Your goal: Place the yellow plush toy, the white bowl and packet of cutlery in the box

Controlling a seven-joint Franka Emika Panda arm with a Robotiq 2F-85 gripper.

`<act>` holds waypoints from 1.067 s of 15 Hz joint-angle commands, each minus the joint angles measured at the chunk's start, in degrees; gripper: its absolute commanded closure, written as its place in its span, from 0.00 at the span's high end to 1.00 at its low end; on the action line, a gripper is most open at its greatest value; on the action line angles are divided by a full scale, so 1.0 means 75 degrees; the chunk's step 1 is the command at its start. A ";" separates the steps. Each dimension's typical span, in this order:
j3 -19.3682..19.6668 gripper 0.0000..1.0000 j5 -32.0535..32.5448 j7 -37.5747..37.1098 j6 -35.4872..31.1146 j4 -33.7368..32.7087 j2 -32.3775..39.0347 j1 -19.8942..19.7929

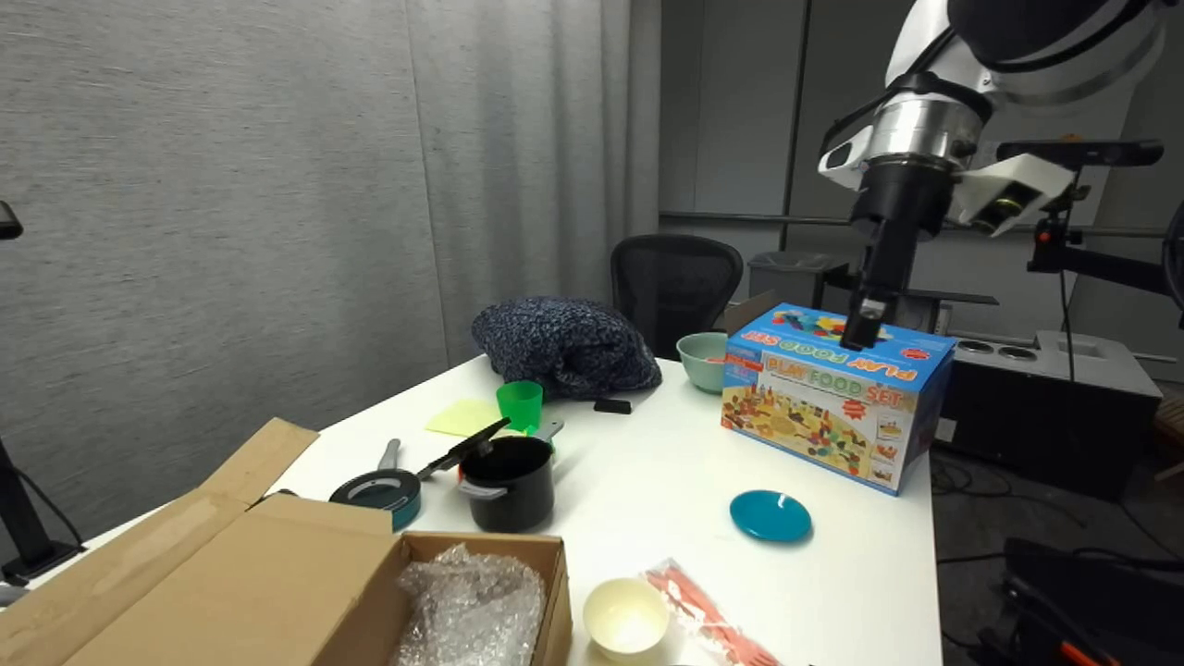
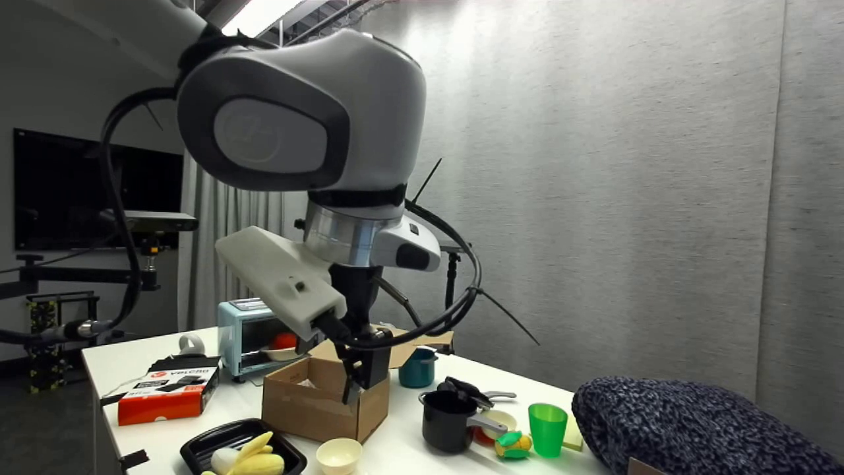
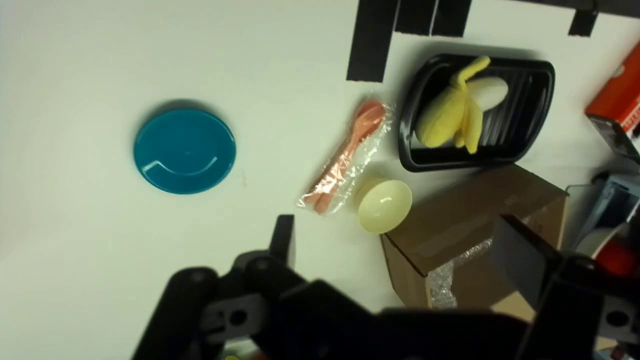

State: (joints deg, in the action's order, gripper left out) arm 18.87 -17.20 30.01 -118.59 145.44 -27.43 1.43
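Clearly, the gripper (image 3: 395, 227) gapes, one finger (image 3: 522, 257) hiding part of the box (image 3: 465, 220). Beside the box sit the bowl (image 3: 385, 206) and, in a tray (image 2: 210, 441) cropped in an exterior view, the toy (image 3: 446, 119); farther off, the packet (image 3: 345, 159).

White table (image 1: 647, 462), grey textured curtain (image 1: 231, 185) alongside with soft folds, dark grey panelled wall (image 1: 740, 111) crossed by horizontal rail (image 1: 740, 218), black-backed chair (image 1: 675, 287), grey bin (image 1: 786, 276) behind, dark floor (image 1: 980, 523) beyond table edge, in an exterior view black wall screen (image 2: 66, 191), bright ceiling light (image 2: 260, 16).
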 commanded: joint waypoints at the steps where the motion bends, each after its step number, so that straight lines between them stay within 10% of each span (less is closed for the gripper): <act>1: 0.0054 1.00 -0.1763 0.0564 -0.0284 -0.0617 0.1258 0.0632; 8: -0.1226 1.00 -0.2154 0.0965 0.0827 -0.1625 0.3273 0.0530; 16: -0.1419 1.00 -0.2379 0.0877 0.0383 -0.1198 0.2874 -0.0034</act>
State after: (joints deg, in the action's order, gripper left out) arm 9.47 -34.88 36.96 -115.15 136.38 -5.37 3.93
